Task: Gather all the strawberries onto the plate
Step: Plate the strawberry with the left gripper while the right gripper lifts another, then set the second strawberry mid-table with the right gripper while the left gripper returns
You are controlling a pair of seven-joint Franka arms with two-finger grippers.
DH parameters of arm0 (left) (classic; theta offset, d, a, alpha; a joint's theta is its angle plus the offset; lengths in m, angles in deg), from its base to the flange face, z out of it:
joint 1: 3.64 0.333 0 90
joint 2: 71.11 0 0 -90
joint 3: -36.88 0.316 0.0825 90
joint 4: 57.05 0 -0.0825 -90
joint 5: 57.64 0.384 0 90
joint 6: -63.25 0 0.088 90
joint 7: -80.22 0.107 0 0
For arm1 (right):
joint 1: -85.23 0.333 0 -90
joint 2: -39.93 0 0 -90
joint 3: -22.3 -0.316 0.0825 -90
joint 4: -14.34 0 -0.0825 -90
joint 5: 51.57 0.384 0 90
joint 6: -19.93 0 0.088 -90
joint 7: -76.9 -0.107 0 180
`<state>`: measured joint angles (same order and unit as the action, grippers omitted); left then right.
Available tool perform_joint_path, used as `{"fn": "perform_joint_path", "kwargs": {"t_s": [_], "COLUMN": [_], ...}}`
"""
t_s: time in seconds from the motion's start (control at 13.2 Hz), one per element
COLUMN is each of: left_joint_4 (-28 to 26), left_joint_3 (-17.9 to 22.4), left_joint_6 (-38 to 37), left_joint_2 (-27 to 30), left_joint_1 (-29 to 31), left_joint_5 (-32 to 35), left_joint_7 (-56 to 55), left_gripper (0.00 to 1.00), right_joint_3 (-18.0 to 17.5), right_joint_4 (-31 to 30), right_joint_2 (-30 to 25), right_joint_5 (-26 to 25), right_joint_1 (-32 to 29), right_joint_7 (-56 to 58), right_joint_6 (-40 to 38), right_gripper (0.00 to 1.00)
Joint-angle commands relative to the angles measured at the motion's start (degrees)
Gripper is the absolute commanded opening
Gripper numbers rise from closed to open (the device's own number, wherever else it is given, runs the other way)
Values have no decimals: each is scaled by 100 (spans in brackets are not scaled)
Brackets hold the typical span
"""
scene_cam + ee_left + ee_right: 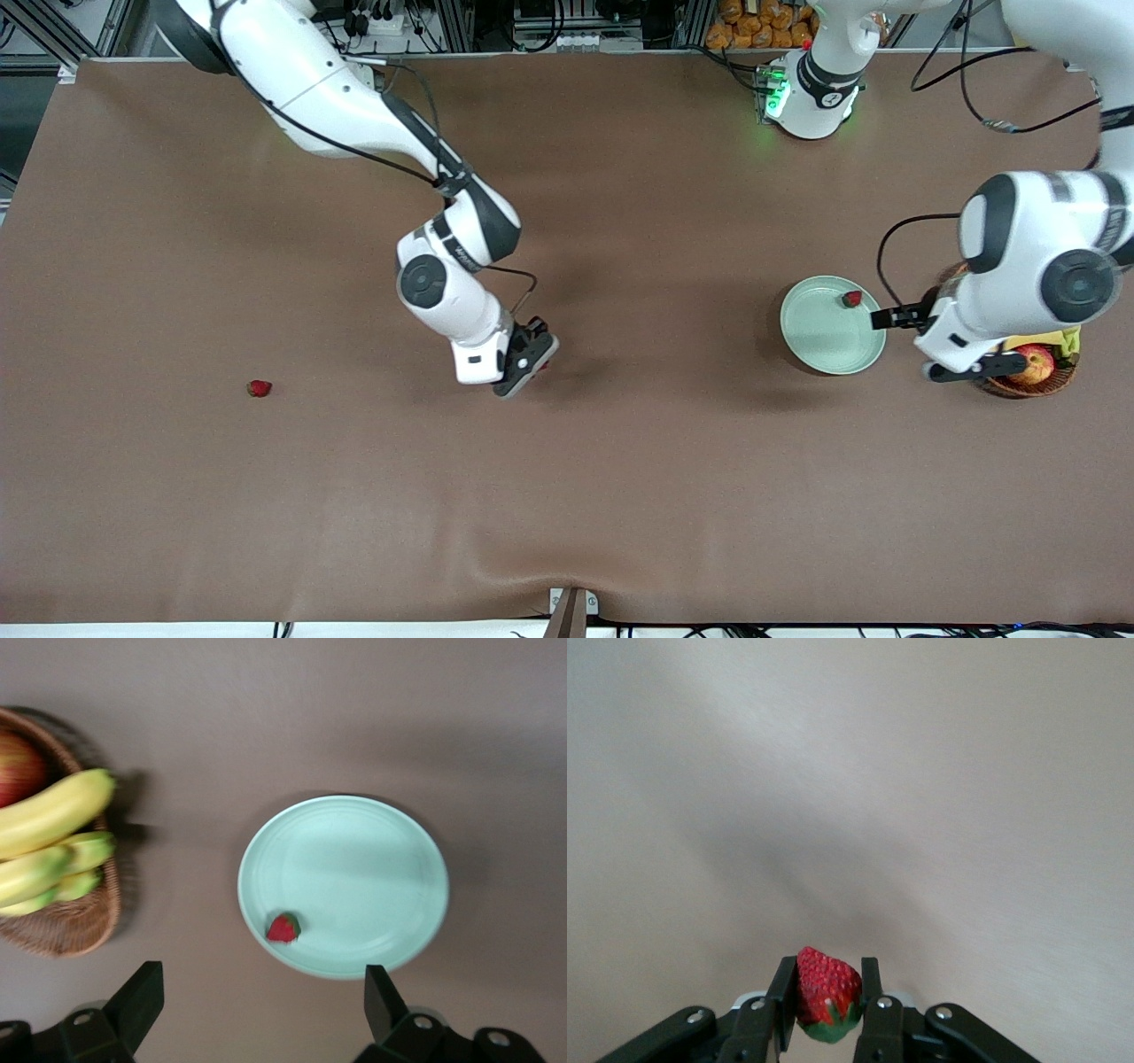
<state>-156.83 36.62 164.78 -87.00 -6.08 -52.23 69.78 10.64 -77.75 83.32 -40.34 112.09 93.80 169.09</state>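
The mint-green plate (828, 341) lies toward the left arm's end of the table, with one strawberry (851, 299) in it near the rim. A second strawberry (259, 388) lies on the brown table toward the right arm's end. My right gripper (532, 352) is over the middle of the table, shut on a third strawberry (826, 990). My left gripper (930, 344) is open and empty, up between the plate and a basket. The left wrist view shows the plate (354, 868) with its strawberry (283, 927) ahead of that gripper (261, 988).
A brown wicker basket (1032, 383) with an apple (1036, 361) and bananas (53, 815) stands beside the plate at the left arm's end. Both arm bases stand along the edge farthest from the front camera.
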Motion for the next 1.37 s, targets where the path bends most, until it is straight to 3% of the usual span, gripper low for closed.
{"fn": "perform_joint_path", "kwargs": {"t_s": [0.0,0.15,0.23,0.3,0.38,0.46,0.68,0.91,1.29], "left_joint_4": [1081,1101,1092,1101,1119,1119,1110,1119,1163], "left_joint_3": [-271,-622,-798,-913,-975,-976,-976,-976,-967], "left_joint_6": [-1036,-1091,-1082,-1030,-969,-864,-442,146,1561], "left_joint_2": [-125,-125,-134,-169,-256,-309,-590,-1029,-1881], "left_joint_1": [-38,-20,-38,-125,-239,-475,-1064,-1679,-2436], "left_joint_5": [65,21,21,21,21,47,12,-93,-41], "left_joint_7": [34,-35,-97,-237,-482,-841,-1844,-2907,-4044], "left_gripper": [100,100,100,100,100,100,100,100,100], "right_joint_3": [85,85,85,94,181,226,252,253,516], "right_joint_4": [350,350,350,350,350,350,280,-123,-643], "right_joint_2": [398,477,495,495,486,451,215,-355,-1358], "right_joint_5": [63,54,54,45,45,36,45,45,-34], "right_joint_1": [345,468,521,556,565,574,469,75,-576], "right_joint_7": [-695,-960,-1126,-1224,-1225,-1225,-1242,-1233,-1154], "right_joint_6": [279,307,307,307,307,298,193,9,-1167], "right_gripper": [0,0,6,27,81,100,100,100,100]}}
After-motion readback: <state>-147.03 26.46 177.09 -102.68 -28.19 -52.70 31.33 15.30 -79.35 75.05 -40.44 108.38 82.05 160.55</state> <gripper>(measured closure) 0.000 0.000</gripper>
